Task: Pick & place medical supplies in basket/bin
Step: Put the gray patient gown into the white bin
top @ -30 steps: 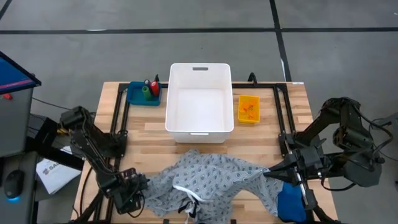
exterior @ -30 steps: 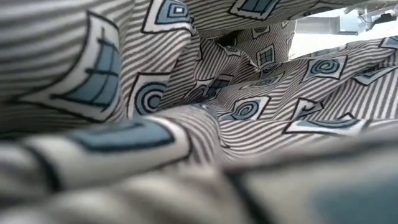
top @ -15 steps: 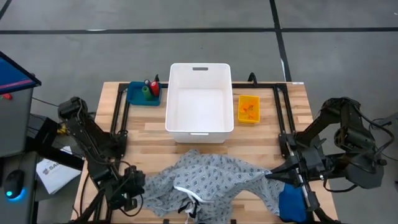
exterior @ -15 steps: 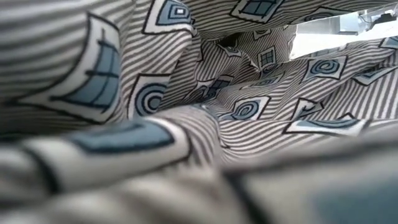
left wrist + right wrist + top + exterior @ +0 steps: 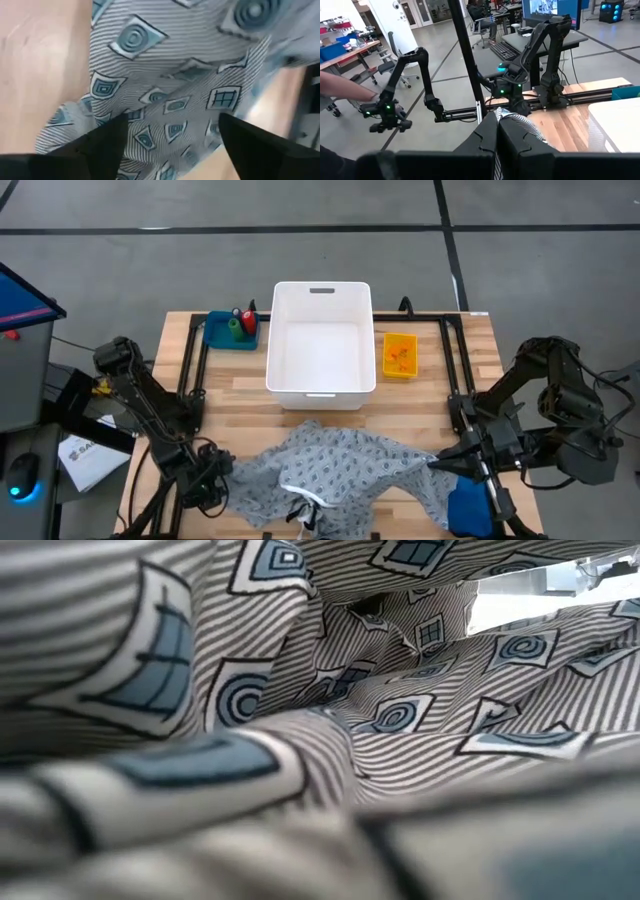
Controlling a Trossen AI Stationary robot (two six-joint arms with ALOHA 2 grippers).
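Observation:
The large grey patterned gown point(image 5: 330, 470) lies crumpled on the near part of the table and fills the low view point(image 5: 400, 720). My left gripper point(image 5: 210, 483) stands open at its left edge, pointing steeply down; a bunched part of the cloth point(image 5: 170, 95) shows between the two fingers. My right gripper point(image 5: 432, 462) is shut on the gown's right part. Orange pill bottles lie in a small orange box point(image 5: 399, 355). A red and a green piece stand on a blue tray point(image 5: 232, 328). My left gripper has cloth between its open fingers; whether they touch it, I cannot tell. My right gripper pinches a raised bit of the gown's right side point(image 5: 514, 121) between its shut fingers, coming about level from the table's right. The cloth rises to a peak at the fingers; the rest lies on the table.
A white bin point(image 5: 320, 385) stands at the table's far middle, between the blue tray and the orange box. A blue padded pouch point(image 5: 465, 505) lies at the near right under my right arm. Black rails point(image 5: 190, 370) run along both table sides.
My left gripper has shifted a little toward the gown's left edge. The gown and my right gripper have stayed as they were.

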